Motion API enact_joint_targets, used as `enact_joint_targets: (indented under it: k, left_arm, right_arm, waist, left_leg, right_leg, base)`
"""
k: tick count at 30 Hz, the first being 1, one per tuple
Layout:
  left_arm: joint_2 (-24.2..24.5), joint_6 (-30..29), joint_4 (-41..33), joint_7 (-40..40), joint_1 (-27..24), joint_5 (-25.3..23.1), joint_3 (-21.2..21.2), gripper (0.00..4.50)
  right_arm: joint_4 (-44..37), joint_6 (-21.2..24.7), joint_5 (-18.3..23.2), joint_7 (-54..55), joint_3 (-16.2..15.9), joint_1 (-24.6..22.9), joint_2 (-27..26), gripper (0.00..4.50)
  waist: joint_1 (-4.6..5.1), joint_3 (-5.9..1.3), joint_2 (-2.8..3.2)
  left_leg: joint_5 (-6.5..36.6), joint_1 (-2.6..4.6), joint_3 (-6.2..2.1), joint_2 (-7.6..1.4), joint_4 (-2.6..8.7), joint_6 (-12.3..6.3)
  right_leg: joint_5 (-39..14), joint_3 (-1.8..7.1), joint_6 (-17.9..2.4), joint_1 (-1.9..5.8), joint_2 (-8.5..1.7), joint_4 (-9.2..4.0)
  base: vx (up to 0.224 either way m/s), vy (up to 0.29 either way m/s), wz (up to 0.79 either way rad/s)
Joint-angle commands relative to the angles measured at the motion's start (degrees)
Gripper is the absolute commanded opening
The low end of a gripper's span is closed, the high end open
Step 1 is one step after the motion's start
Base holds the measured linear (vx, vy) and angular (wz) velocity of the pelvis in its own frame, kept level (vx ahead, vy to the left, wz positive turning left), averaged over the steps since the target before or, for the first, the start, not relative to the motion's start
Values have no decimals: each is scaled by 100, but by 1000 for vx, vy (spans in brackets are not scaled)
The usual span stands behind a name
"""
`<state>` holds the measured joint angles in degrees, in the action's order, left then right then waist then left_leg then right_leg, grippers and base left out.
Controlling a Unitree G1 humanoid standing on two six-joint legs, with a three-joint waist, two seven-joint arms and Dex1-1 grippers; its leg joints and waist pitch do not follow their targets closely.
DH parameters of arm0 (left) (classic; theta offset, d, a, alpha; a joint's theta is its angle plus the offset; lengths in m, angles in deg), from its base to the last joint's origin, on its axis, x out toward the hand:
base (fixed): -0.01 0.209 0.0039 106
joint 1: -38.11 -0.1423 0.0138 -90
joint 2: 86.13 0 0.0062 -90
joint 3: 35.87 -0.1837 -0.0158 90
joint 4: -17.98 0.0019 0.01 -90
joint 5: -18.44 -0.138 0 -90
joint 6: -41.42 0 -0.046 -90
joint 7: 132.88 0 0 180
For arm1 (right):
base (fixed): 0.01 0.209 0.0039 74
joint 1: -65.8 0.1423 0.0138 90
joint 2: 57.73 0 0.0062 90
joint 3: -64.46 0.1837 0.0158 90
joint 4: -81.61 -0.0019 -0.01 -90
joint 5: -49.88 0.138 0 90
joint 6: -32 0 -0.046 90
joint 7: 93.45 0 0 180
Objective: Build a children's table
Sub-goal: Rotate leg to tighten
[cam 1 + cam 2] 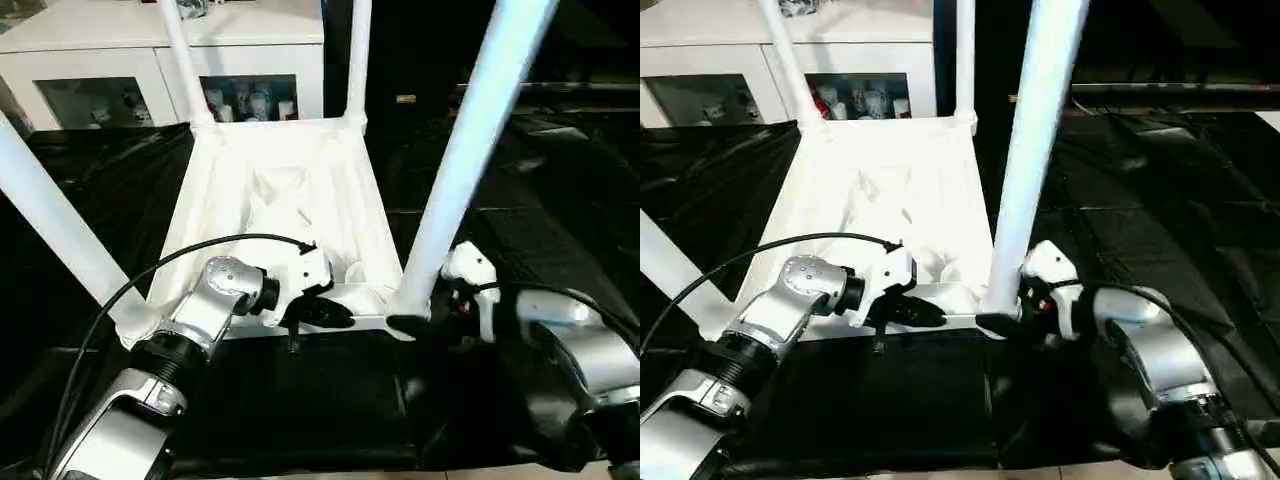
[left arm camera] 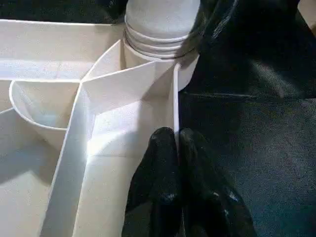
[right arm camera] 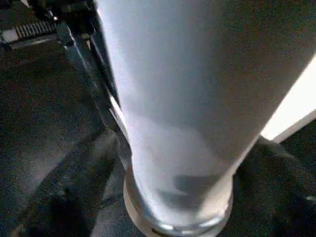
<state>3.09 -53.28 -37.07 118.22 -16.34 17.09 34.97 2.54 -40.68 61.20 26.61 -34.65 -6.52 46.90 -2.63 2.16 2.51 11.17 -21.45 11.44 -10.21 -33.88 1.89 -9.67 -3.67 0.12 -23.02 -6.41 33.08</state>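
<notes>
Tabletop (image 1: 290, 200) lying upside down mid-frame on black worktop (image 1: 330, 410), all four legs (image 1: 470, 150) standing in sockets. Left pincer (image 2: 177, 148) pinching near rim; right pincer (image 1: 1000, 325) spread around near-right leg. Assembly looking nearly done, flipping remaining.

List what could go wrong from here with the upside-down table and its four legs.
1. The left gripper pinches only the thin rim of the tabletop; it may slip off if the top shifts.
2. The right gripper sits at the foot of the near right leg, where the threads look not fully seated; a nudge could tilt that leg.
3. The tabletop lies on slick black sheeting and could slide.
</notes>
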Motion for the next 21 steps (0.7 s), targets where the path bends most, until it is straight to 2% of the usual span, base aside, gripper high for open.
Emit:
enact_joint_targets:
  k: [1, 8, 16, 18, 19, 20, 21]
  left_arm:
    - [-14, -28, -35, 104, -84, -41, -187, 0]
    - [4, -38, -41, 106, -102, -46, -187, 0]
    - [-39, -105, 14, 20, -111, -51, -169, 0]
    - [-121, -183, 73, -164, -102, -66, -129, 0]
    - [-279, -202, 197, -586, -59, -154, -76, 0]
    - [-289, -201, 205, -613, -56, -160, -73, 0]
    - [-564, -306, 354, -1240, 22, -263, 2, 0]
  right_arm:
    - [61, -56, -82, -21, -44, 5, 12, 354]
    - [97, -114, -72, -56, -79, -27, 33, 290]
    - [110, -65, 48, 101, 7, -131, -172, 275]
    - [193, 14, 53, 468, 116, -156, -382, 274]
    - [423, 46, -58, 1144, 273, -104, -699, 274]
    - [434, 52, -63, 1180, 280, -102, -716, 274]
    - [665, 106, -206, 1915, 385, -17, -1086, 274]
  waist:
    - [-7, -341, -99]
    - [-29, -346, -90]
    - [-34, -345, -88]
    - [-31, -339, -86]
    - [10, -318, -93]
    - [23, -314, -100]
    - [52, -300, -114]
  left_leg:
    - [934, 64, -96, -289, 385, -537]
    - [913, 69, -98, -291, 382, -526]
    - [943, 70, -97, -291, 380, -529]
    - [954, 69, -98, -289, 386, -512]
    - [1105, 64, -99, -279, 409, -411]
    - [1209, 69, -113, -268, 419, -340]
    - [1329, 62, -117, -263, 432, -285]
  right_leg:
    - [-840, 191, -1535, 285, -223, -286]
    - [-806, 189, -1524, 289, -211, -277]
    - [-849, 187, -1531, 291, -213, -281]
    - [-880, 188, -1523, 284, -216, -288]
    - [-1118, 190, -1472, 259, -213, -318]
    - [-1307, 178, -1432, 273, -218, -342]
    - [-1516, 176, -1366, 271, -216, -367]
  base:
    - [0, 0, 0]
    - [0, 0, 0]
    - [0, 0, 0]
    - [0, 0, 0]
    - [0, 0, 0]
    - [0, 0, 0]
    - [0, 0, 0]
